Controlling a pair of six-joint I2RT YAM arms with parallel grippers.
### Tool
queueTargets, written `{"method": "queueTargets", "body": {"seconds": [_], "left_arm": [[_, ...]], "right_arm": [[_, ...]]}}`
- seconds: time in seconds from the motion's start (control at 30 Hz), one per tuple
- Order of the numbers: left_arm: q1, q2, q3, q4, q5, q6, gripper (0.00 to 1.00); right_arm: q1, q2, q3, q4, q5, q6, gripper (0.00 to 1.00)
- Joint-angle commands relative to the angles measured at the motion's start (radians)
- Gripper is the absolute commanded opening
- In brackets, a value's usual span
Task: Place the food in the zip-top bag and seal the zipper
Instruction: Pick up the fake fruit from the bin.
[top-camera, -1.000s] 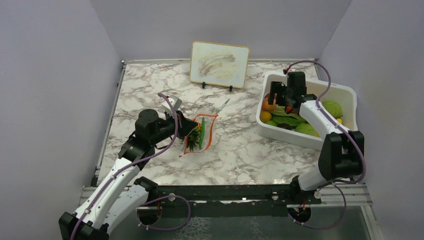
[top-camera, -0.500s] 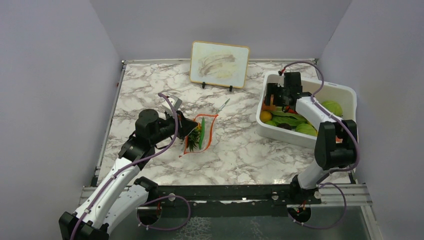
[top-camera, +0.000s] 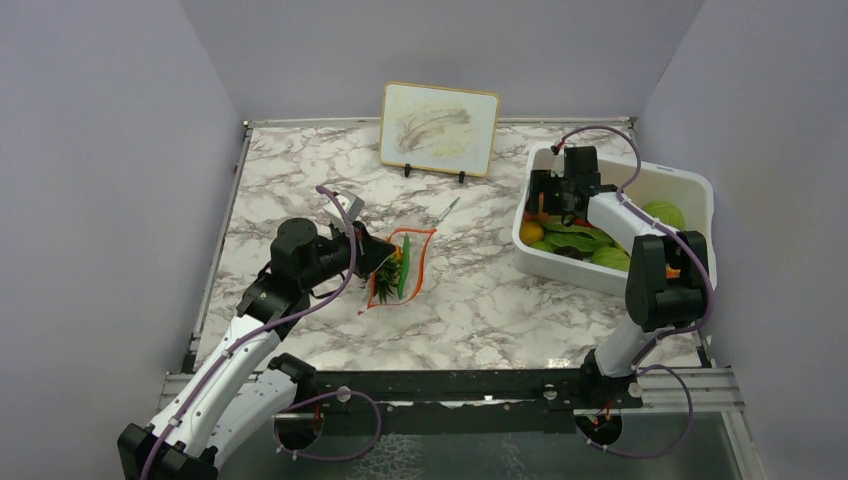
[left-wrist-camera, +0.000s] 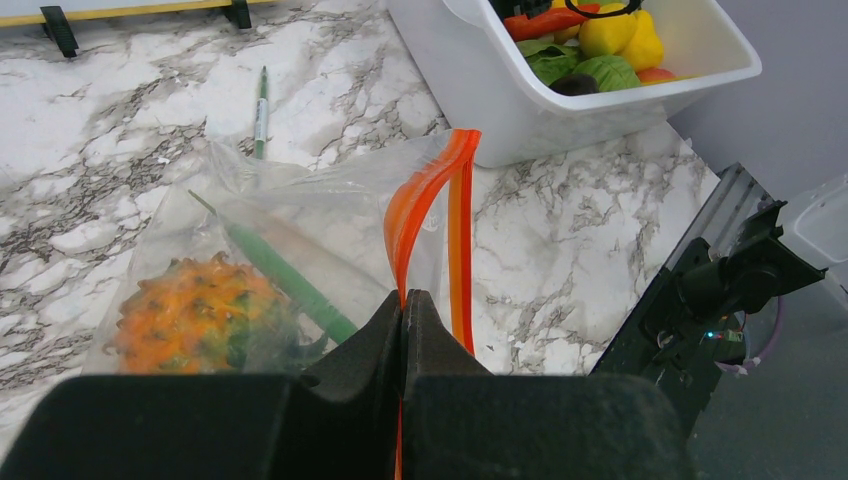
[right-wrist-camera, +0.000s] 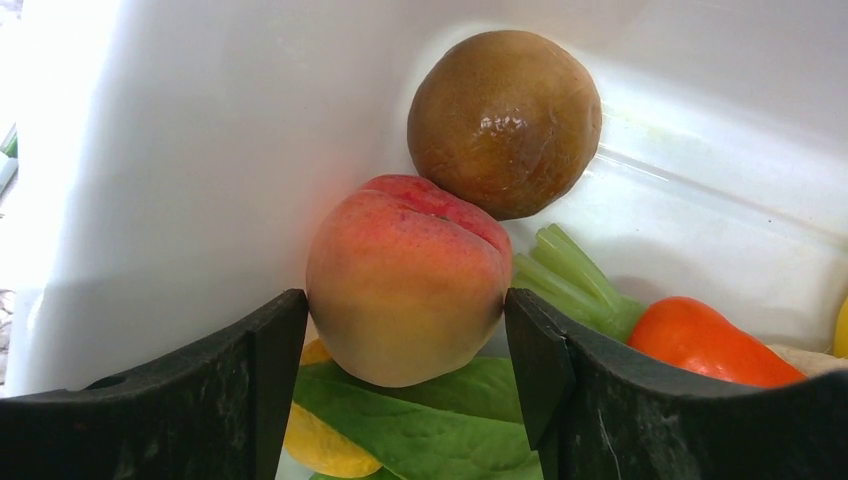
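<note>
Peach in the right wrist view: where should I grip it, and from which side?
Take the peach across its widest middle, one finger on each flank, coming from the near side as the right gripper is lined up. It is round, the brown fruit touches its far side and the bin wall stands behind, so only the flanks look free.

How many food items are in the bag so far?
2: a pineapple and, beside it toward the zipper, a green pod. The left pincer hides part of the bag, so more may be hidden.
</note>
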Motion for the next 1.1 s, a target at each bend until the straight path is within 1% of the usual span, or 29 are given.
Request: {"method": "queueTargets", "body": {"seconds": [0.0, 0.4, 0.57, 0.8, 1.07], "left_arm": [[0.001, -0.004, -0.003, 0.012, 0.002, 0.016, 0.00], [0.002, -0.006, -0.002, 0.011, 0.004, 0.013, 0.00], [0.002, -0.005, -0.003, 0.011, 0.001, 0.013, 0.00], [0.002, -0.002, -0.003, 0.012, 0.000, 0.012, 0.00], [0.002, 0.002, -0.003, 0.012, -0.002, 0.010, 0.00]], "right_arm": [[-0.007, 0.001, 0.024, 0.032, -0.025, -0.022, 0.70], [-0.007, -0.029, 0.014, 0.026, -0.009, -0.026, 0.58], [-0.007, -0.061, 0.002, 0.033, -0.011, -0.023, 0.55], [-0.007, -0.146, -0.028, 0.021, 0.005, -0.002, 0.51], [-0.005, -0.266, -0.039, -0.048, 0.009, 0.014, 0.49]]}}
